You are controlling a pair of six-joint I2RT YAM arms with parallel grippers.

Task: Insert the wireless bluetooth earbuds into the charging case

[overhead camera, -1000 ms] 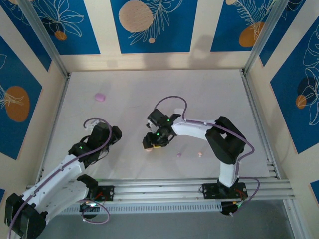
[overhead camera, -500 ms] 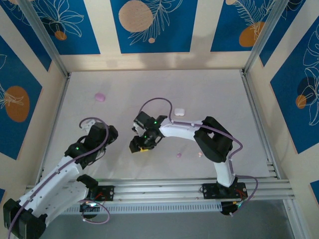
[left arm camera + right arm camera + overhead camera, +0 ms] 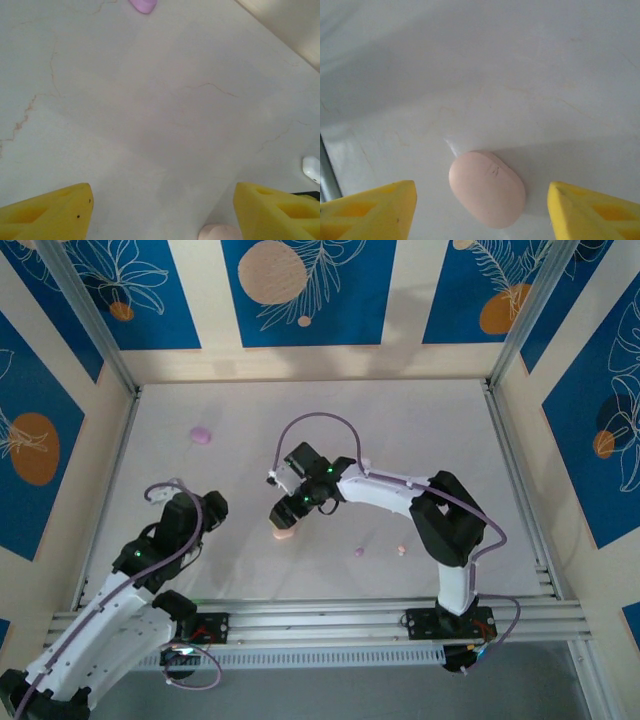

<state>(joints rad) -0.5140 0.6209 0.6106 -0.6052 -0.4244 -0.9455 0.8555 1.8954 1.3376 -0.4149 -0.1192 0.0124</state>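
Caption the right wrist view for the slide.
Open right pincer above the table, closed pink charging case lying between its yellow fingers, touching neither.

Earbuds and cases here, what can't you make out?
- Top view: purple earbud and pink earbud, too small to show shape.
- Left wrist view: purple case cut off by top edge; white object cut off by right edge, unidentifiable.
- Right wrist view: pink case, contents hidden by its shut shell.

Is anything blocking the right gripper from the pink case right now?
Nothing visible does. The pink case lies on the bare table between the open jaws of the right gripper, touching neither.
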